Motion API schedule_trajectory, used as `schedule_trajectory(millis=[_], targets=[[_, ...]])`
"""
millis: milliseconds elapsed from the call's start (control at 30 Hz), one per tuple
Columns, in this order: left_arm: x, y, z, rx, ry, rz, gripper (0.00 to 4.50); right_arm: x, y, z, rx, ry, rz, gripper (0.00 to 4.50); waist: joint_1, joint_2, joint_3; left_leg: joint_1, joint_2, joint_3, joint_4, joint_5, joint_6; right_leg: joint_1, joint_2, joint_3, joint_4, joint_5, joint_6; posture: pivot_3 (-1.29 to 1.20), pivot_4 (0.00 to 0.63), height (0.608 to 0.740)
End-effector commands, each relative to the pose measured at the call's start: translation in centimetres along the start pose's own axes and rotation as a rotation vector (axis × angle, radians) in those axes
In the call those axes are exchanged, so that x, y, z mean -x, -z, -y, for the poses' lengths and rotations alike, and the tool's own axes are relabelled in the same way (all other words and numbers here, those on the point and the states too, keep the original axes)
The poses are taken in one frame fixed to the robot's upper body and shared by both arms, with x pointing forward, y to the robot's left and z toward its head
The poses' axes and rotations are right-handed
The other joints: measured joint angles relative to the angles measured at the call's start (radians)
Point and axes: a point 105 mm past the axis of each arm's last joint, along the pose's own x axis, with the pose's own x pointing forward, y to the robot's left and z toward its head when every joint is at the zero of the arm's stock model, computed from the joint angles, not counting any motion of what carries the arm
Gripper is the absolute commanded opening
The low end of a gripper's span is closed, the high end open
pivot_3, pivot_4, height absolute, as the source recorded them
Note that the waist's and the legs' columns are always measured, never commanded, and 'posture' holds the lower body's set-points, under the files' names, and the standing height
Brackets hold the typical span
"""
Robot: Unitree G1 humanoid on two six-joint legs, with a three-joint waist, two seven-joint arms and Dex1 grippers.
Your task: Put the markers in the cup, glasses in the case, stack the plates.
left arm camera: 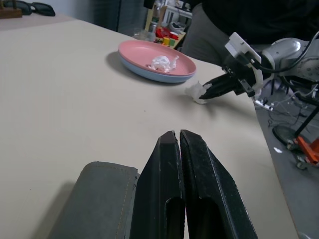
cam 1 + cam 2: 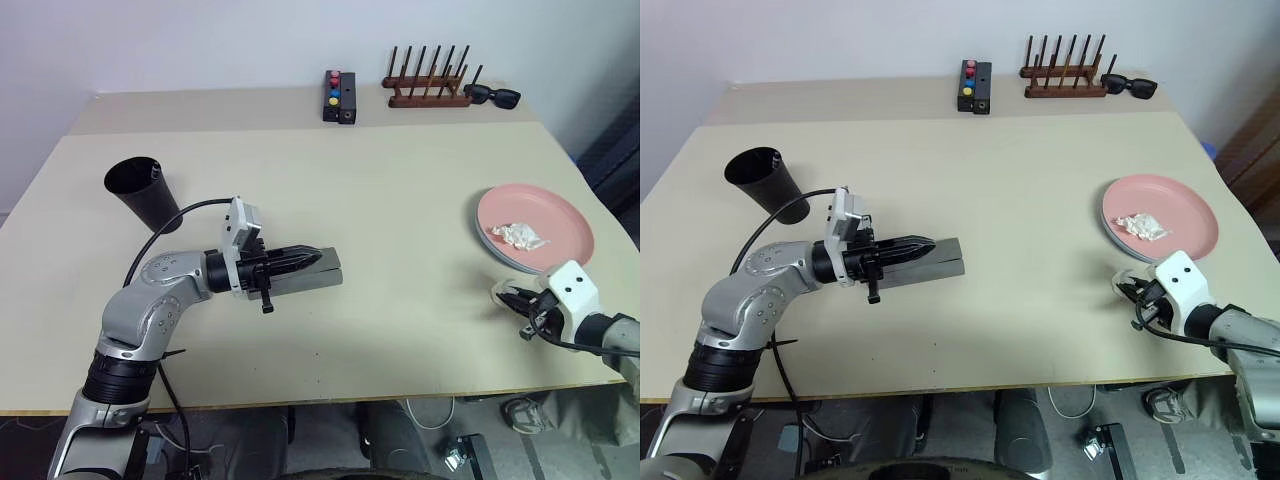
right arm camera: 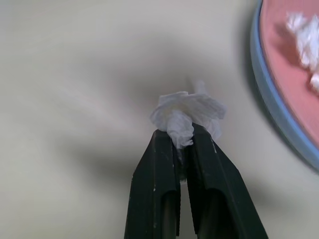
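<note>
I have the right claw (image 3: 182, 137) pinched shut on a crumpled white tissue wad (image 3: 187, 112), low over the tabletop (image 2: 400, 200) near its front right edge. What matters for the next move, as I judge it, is where the plates lie from that claw: the pink plate (image 2: 540, 225) sits stacked on the light blue plate (image 3: 279, 114), just beside the claw, farther from me and a little to the right, with a second bit of tissue (image 2: 518, 236) already resting on the pink one. The right arm is by far the nearer to that stack. My left claw (image 2: 305, 262) is closed with nothing between its fingers, lying level over the grey case (image 2: 310, 275), whose long axis runs left to right across the tabletop, in line with the claw. The black cup (image 2: 140, 190) stands well apart at the far left.
</note>
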Motion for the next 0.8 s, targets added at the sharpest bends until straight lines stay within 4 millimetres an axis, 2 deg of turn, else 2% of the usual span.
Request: schedule_trajectory(millis=[33, 167, 233, 400, 500, 667, 800], targets=[[-0.2, -0.7, 0.3, -0.040, 0.021, 0.021, 0.06, 0.3, -5.0, 2.5, 0.077, 0.122, 0.176, 0.03, -0.001, 0.000, 0.000, 0.000, 0.000, 0.000, 0.000, 0.000, 0.000, 0.000, 0.000, 0.000, 0.000, 0.000, 0.000, 0.00, 0.150, 0.734], [-0.2, -0.7, 0.3, -0.043, 0.019, 0.022, 0.06, -0.7, -4.8, 6.3, 0.109, 0.319, 0.124, 0.03, 0.006, 0.000, 0.000, 0.000, 0.000, 0.000, 0.000, 0.000, 0.000, 0.000, 0.000, 0.000, 0.000, 0.000, 0.000, 0.00, 0.150, 0.734], [-0.2, -0.7, 0.3, -0.044, 0.016, 0.023, 0.06, -1.3, -4.4, 7.5, 0.094, 0.380, 0.097, 0.03, 0.011, 0.000, 0.000, -0.001, -0.001, 0.000, 0.000, 0.000, 0.000, 0.000, 0.000, 0.000, -0.001, 0.000, 0.000, 0.00, 0.150, 0.734], [-0.1, -0.6, 0.2, -0.048, 0.003, 0.022, 0.06, -2.2, -3.4, 8.3, 0.059, 0.401, 0.063, 0.03, 0.004, 0.000, 0.000, -0.002, -0.001, -0.001, -0.001, 0.000, 0.000, -0.001, -0.001, 0.000, -0.002, 0.000, 0.000, 0.00, 0.150, 0.734], [0.1, -0.9, 0.2, -0.053, -0.009, 0.021, 0.06, -2.3, -3.2, 8.5, 0.052, 0.402, 0.056, 1.00, 0.001, 0.000, 0.000, -0.001, -0.001, 0.000, -0.001, 0.000, 0.000, -0.001, -0.001, 0.000, -0.001, 0.000, 0.000, 0.00, 0.150, 0.734], [0.1, -1.1, 0.2, -0.056, -0.020, 0.023, 0.06, -1.9, -4.4, 9.2, 0.092, 0.443, 0.089, 3.48, 0.000, 0.000, 0.000, -0.001, -0.001, 0.000, -0.001, 0.000, 0.000, -0.001, -0.001, 0.000, -0.001, 0.000, 0.000, 0.00, 0.150, 0.734], [1.2, -1.5, -0.8, -0.071, -0.104, 0.039, 0.06, -2.2, -7.4, 7.7, 0.151, 0.349, 0.220, 3.48, 0.001, 0.000, 0.000, -0.001, -0.001, 0.000, -0.001, 0.000, 0.000, -0.001, -0.001, 0.000, -0.001, 0.000, 0.000, 0.00, 0.150, 0.734]])
